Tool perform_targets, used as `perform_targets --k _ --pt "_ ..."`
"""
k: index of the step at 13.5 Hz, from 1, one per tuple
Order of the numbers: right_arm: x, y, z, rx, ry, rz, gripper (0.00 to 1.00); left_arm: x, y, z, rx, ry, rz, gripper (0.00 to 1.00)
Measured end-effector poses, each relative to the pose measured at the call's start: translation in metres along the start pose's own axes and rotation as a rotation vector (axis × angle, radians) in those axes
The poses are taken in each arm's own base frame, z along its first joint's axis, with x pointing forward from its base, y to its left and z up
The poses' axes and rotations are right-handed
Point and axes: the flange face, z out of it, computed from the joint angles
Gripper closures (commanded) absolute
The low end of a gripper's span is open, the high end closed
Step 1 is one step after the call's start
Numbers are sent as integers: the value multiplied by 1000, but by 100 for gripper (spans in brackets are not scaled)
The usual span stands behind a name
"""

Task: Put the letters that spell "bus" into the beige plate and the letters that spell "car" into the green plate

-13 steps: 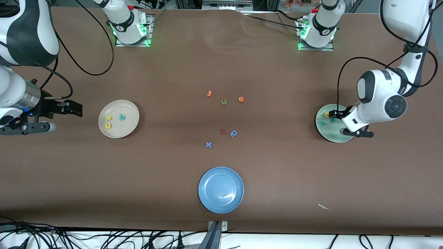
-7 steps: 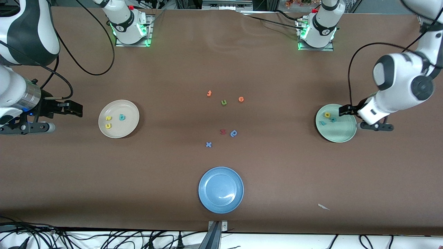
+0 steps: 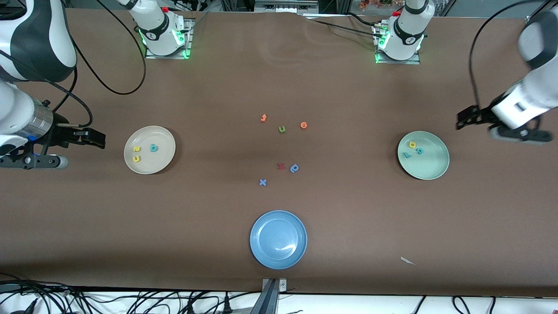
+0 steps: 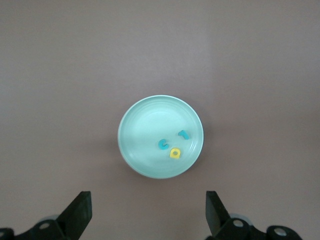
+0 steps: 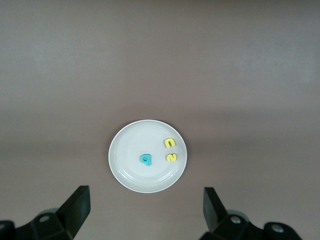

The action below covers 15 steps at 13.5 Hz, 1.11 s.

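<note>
The beige plate [image 3: 163, 163] [image 5: 125, 172] lies toward the right arm's end and holds the teal b [image 3: 153, 148] [image 5: 145, 159], the yellow-orange u [image 3: 136, 158] [image 5: 170, 143] and the yellow s [image 3: 137, 149] [image 5: 171, 157]. The green plate [image 3: 431, 168] [image 4: 142, 125] lies toward the left arm's end and holds the teal c [image 3: 419, 151] [image 4: 163, 144], the yellow a [image 3: 412, 144] [image 4: 174, 153] and the light teal r [image 3: 406, 155] [image 4: 184, 133]. My left gripper [image 3: 463, 120] [image 4: 148, 215] hangs open and empty, high beside the green plate. My right gripper [image 3: 98, 138] [image 5: 145, 210] waits open and empty beside the beige plate.
A blue plate [image 3: 278, 239] sits nearest the front camera. Loose letters lie mid-table: two orange ones [image 3: 263, 117] [image 3: 304, 125], an olive u [image 3: 282, 129], a red one [image 3: 281, 166], a dark blue p [image 3: 294, 168] and a blue x [image 3: 263, 182]. A white scrap [image 3: 407, 261] lies near the front edge.
My left gripper opened fully, then rose and drew back from over the green plate toward its end of the table. All three letters in that plate now show. The right arm stayed still.
</note>
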Motion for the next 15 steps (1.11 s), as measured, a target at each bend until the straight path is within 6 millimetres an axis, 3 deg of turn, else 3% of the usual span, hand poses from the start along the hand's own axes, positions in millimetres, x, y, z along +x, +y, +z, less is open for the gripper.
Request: perform_targets --k 1,3,6,10,15 --pt "0 -1 0 0 0 4 0 -3 1 -34 2 4 1 0" --pt "0 -4 -1 1 1 20 0 -11 9 -82 3 5 14 0" --pt "-2 -16 -2 5 3 11 0 -17 36 -116 6 -6 18 0" --pt "-2 -18 -3 6 5 9 0 -15 67 -124 14 -1 -100 0" --pt "-2 -17 -3 10 4 12 0 -7 66 -113 13 -23 -132 0"
